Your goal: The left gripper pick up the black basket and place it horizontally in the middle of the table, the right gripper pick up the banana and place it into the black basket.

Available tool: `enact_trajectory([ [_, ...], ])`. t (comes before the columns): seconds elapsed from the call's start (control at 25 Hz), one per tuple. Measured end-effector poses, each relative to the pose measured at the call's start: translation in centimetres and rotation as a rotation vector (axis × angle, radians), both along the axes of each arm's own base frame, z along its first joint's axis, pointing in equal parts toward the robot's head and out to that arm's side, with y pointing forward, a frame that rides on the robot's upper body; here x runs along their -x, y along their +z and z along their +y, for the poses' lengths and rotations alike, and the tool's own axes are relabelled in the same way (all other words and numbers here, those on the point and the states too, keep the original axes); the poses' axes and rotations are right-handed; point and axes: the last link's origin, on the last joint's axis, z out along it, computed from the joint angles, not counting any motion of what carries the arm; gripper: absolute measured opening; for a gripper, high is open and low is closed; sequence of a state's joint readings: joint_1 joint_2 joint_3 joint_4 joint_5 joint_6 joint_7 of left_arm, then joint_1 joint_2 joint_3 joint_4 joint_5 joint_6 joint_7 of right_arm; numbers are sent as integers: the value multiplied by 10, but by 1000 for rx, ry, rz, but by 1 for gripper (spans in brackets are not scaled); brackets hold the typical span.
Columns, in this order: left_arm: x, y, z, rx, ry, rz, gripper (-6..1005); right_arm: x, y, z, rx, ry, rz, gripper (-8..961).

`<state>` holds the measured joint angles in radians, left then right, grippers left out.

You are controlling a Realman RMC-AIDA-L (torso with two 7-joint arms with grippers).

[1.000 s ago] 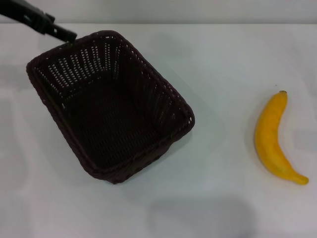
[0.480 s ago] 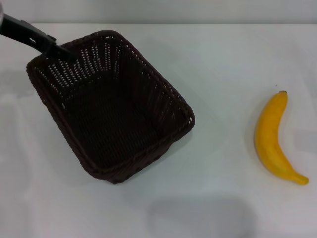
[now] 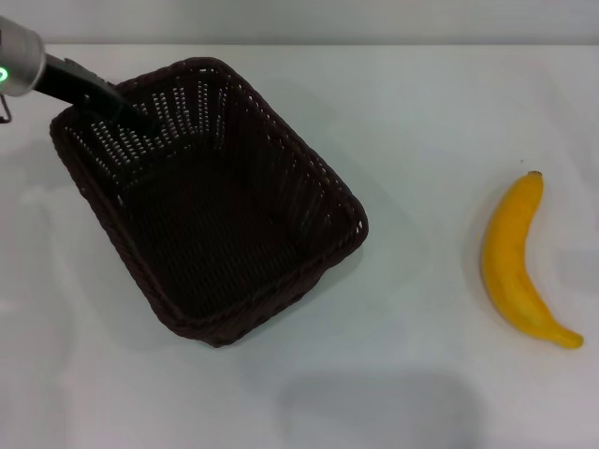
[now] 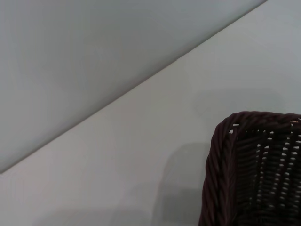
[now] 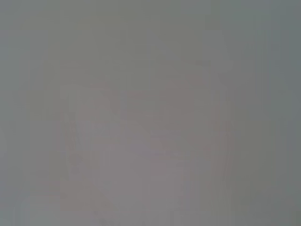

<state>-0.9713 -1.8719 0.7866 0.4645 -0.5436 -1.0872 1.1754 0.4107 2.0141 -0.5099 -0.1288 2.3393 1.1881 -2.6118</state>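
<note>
Head view: we cannot tell how the left gripper holds its fingers; its black tip dips inside the far-left corner of the dark woven rectangular basket, lying askew on the white table. The curved yellow banana lies well apart, right.

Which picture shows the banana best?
The head view: the whole banana lies in plain sight on the table, right of the basket. The left wrist view shows only basket and table; the right wrist view shows nothing recognisable.
</note>
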Motion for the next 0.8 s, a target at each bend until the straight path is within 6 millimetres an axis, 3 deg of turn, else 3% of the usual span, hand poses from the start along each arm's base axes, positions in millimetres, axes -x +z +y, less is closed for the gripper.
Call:
enact_trajectory([
  [0.36,0,-14,-3,19,-12,29,860,-3,1,-7,-4,3,-5,874],
  [0.8,-14,-7,-7,59,30,-15,545,-3,2,-7,-5,5,-8,874],
])
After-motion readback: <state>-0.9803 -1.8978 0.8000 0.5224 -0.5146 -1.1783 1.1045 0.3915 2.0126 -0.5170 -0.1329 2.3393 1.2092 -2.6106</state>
